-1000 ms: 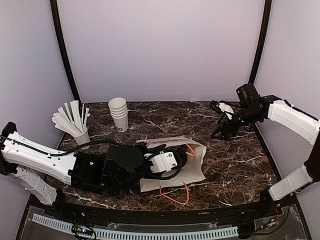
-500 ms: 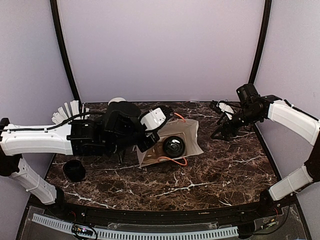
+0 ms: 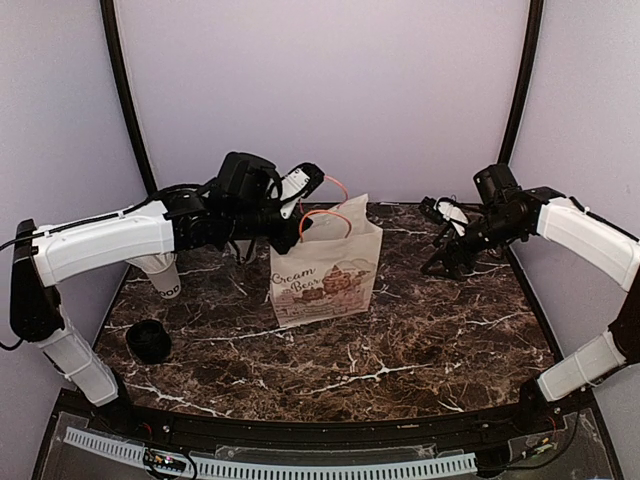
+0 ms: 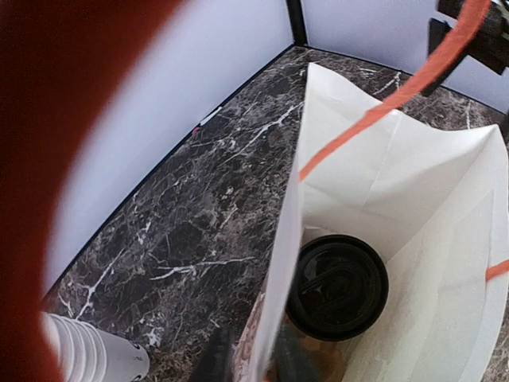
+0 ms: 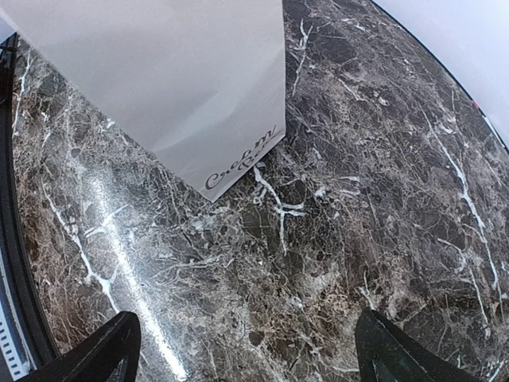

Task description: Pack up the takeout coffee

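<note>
Left hand (image 3: pixel 312 178), whether gripping cannot be told, is to be opened gently so the bag (image 3: pixel 325 265) beneath is left upright around the takeout coffee (image 4: pixel 337 286).

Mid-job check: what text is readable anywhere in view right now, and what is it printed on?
"Cream Bear": script on the front of the paper bag, above a drawing.
White cup at far left: black lettering near its base, too small to read.
Nothing else legible.

One paper bag (image 3: pixel 325 265); one lidded takeout coffee (image 4: pixel 336 286) inside it; one cup stack (image 4: pixel 87 354) beside it; one black round object (image 3: pixel 148 341) front-left.
</note>
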Tool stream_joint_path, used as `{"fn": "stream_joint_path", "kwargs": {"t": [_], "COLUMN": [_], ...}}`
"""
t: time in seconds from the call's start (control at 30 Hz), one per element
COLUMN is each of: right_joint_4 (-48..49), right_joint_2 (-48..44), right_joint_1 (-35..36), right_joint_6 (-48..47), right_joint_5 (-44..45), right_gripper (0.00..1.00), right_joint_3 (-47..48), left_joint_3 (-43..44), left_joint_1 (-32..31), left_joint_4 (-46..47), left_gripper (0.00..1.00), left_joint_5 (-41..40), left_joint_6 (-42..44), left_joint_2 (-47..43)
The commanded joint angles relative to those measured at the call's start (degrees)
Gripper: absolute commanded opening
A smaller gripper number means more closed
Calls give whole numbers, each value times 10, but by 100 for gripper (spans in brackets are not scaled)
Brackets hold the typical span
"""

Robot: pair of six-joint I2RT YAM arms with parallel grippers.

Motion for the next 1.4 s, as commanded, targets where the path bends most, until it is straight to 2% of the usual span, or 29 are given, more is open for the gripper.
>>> {"fn": "stream_joint_path", "kwargs": {"t": [0.0,0.03,0.17,0.43,0.77,0.9,1.0,1.17,1.27,1.37], "right_joint_4": [0,-1,-7,-20,-21,2,44,102,155,171], "right_joint_2": [-17,-18,-18,2,29,12,-11,-19,-33,-47], "right_joint_1": [-4,-3,-4,-4,-4,-9,-39,-124,-127,-130], "right_joint_6": [0,1,2,11,26,52,105,231,280,285], "right_joint_5": [-11,-13,-20,-34,-50,12,52,55,152,195], "right_gripper": [95,95,96,98,99,99,99,99,99,99], "right_joint_3": [9,10,15,70,114,120,122,131,114,103], "left_joint_3": [27,29,31,32,10,-37,-78,-91,-110,-130], "left_joint_1": [22,23,25,34,53,60,86,160,180,186], "left_joint_4": [-24,-17,1,-2,-6,-6,-15,-55,-41,-26], "left_gripper": [31,39,55,72,75,77,90,93,98,99], "left_joint_5": [54,50,26,-16,-63,-109,-134,-102,-106,-102], "left_joint_6": [-27,-28,-24,-10,-13,-27,-65,-146,-175,-200], "left_joint_2": [14,10,-9,-62,-117,-152,-185,-197,-201,-196]}}
